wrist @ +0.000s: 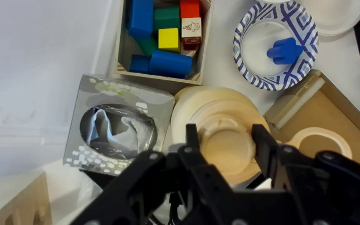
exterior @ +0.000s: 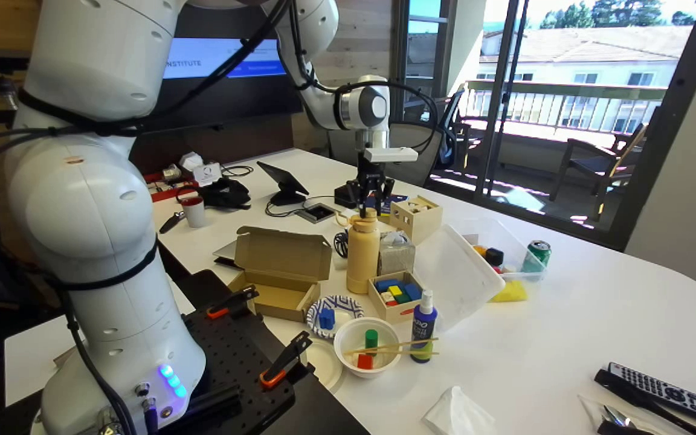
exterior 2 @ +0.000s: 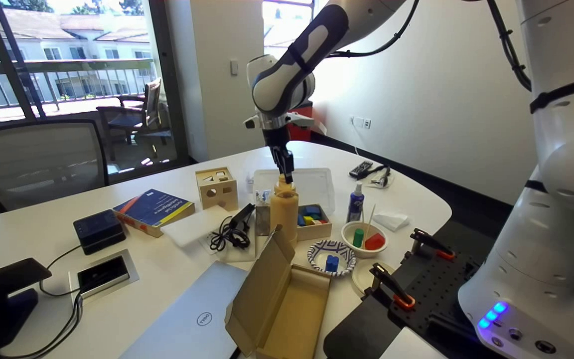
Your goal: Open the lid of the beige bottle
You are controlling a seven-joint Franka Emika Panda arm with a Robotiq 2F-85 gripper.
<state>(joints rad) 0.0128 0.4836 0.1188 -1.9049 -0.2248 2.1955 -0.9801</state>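
Note:
The beige bottle stands upright on the white table and shows in both exterior views. Its round beige lid sits on top of the neck, with a beige loop handle sticking out to one side. My gripper points down over the bottle, one black finger on each side of the lid. The fingers are partly closed and appear to touch the lid's sides. In an exterior view the fingertips are level with the lid. The bottle's lower body is hidden from above.
A tissue box and a wooden tray of blocks stand close beside the bottle. An open cardboard box, patterned plate, white bowl, blue spray bottle and plastic bin are around it.

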